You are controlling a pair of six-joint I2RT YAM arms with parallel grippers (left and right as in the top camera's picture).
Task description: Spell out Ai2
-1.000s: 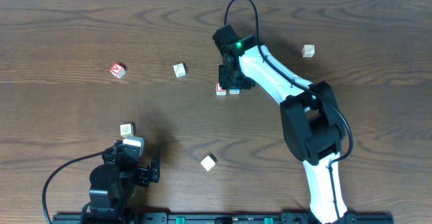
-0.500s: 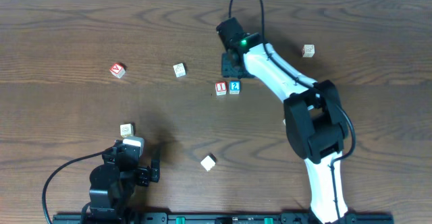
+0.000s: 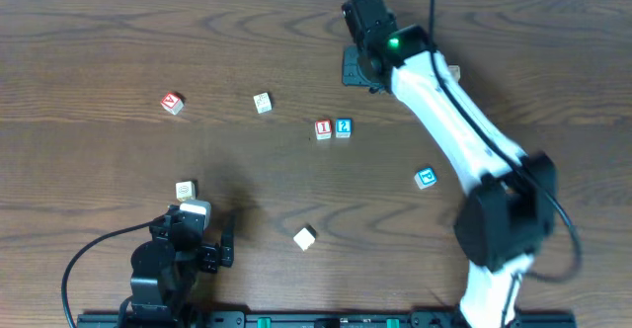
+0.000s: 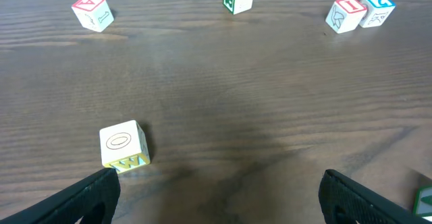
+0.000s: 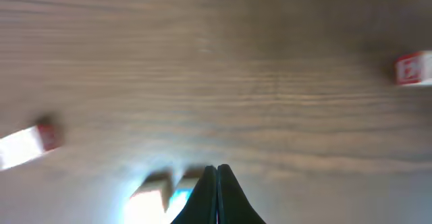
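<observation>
I point(image 3: 323, 128) and 2 point(image 3: 343, 126) sit side by side with a small gap on the tabletop point(image 3: 99, 41); A point(image 3: 172, 102) lies well apart, leftward. The right gripper point(image 3: 357, 67), jaws pressed together, should open, straddle A squarely, and set it beside I without nudging. The left gripper point(image 4: 219, 183) has its jaws spread, empty.

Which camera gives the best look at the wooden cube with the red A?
Left wrist view: the wooden cube with the red A shows large, its letter readable. Overhead shows it small. Right wrist view is too blurred to tell.
</observation>
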